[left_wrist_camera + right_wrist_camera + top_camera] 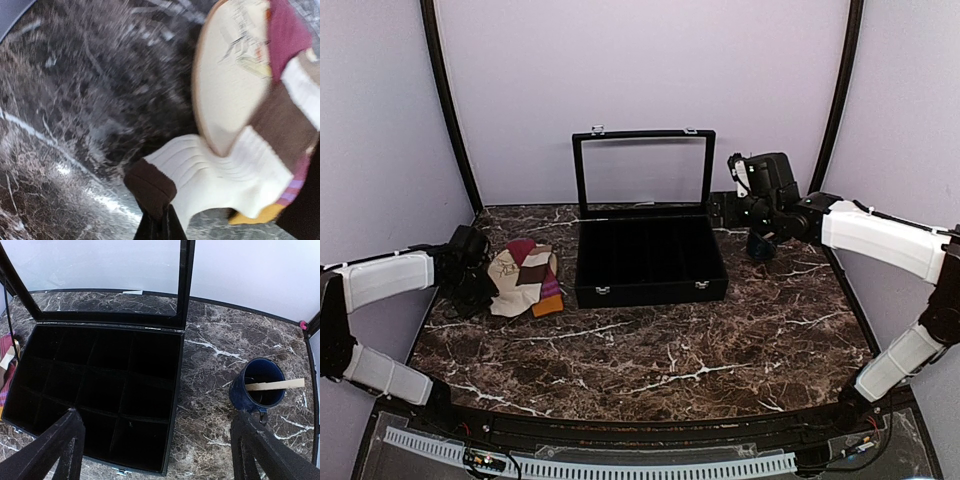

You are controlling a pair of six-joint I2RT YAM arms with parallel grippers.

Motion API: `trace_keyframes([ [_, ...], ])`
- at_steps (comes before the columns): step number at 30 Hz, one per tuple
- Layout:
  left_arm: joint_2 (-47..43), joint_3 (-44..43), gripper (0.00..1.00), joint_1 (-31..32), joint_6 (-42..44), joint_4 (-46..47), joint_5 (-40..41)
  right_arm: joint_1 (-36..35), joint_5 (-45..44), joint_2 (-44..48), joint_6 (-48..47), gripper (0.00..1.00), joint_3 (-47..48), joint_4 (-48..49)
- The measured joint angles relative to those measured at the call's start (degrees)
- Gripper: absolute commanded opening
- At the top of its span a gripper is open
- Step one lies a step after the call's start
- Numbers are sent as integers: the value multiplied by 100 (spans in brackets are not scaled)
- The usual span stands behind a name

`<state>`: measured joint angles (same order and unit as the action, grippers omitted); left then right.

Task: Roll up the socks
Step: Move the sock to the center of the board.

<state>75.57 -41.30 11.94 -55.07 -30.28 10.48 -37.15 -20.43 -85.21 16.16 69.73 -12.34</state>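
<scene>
Left gripper (159, 222) pinches the brown tip of a cream sock (220, 170) at the left side of a dark, white-veined marble table (670, 350).
The sock is soft ribbed knit with brown patches. Its long axis runs from the clamped tip up and to the right, across a flat oval mat (225, 75) with a tan rim. The maroon sock (286, 30) lies alongside, orange end toward the near table edge. The right gripper (156, 414) hangs spread wide and empty above a black compartmented case (100, 385), near a glossy blue mug (257, 385).
</scene>
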Motion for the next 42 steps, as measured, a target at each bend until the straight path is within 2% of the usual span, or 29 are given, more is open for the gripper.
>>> trace_keyframes([
  [8,-1060,-1032,0,15,656,225,142,0,7,50,-2,93,0,116],
  [21,-881,-2638,0,219,1878,1104,-619,-2,-15,529,66,93,-76,341],
  [28,-763,-3471,0,463,2323,1447,-1541,-2,-197,662,205,93,-240,323],
  [35,-59,-4385,0,1694,2647,1370,-2347,0,-658,992,450,94,-269,175],
  [42,348,-4459,0,3139,2258,1329,-2371,225,-1209,1637,896,94,-693,-164],
])
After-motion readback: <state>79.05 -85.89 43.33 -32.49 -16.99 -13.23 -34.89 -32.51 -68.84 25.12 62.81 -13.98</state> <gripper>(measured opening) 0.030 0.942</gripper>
